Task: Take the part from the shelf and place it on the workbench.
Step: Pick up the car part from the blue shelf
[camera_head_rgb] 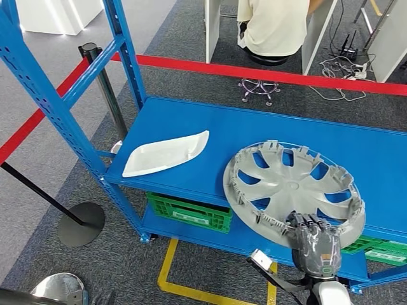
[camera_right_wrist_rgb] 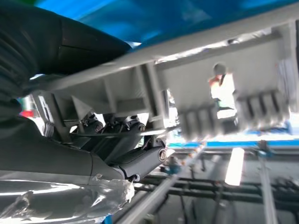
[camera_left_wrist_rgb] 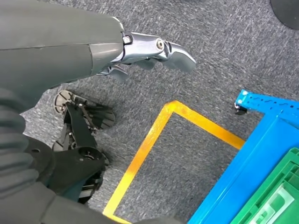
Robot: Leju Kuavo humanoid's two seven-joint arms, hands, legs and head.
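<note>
Hubcap (camera_head_rgb: pixel 294 189) overhangs the shelf (camera_head_rgb: pixel 192 136) edge, letting the right hand (camera_head_rgb: pixel 317 244) clamp fingers on its rim; left hand (camera_left_wrist_rgb: pixel 141 51) hangs, fingers apart.

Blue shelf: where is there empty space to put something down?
Bare blue shelf lies behind the white part and between it and the grey wheel cover. It's crowded on the right, where the right hand grips the cover's near rim.
</note>
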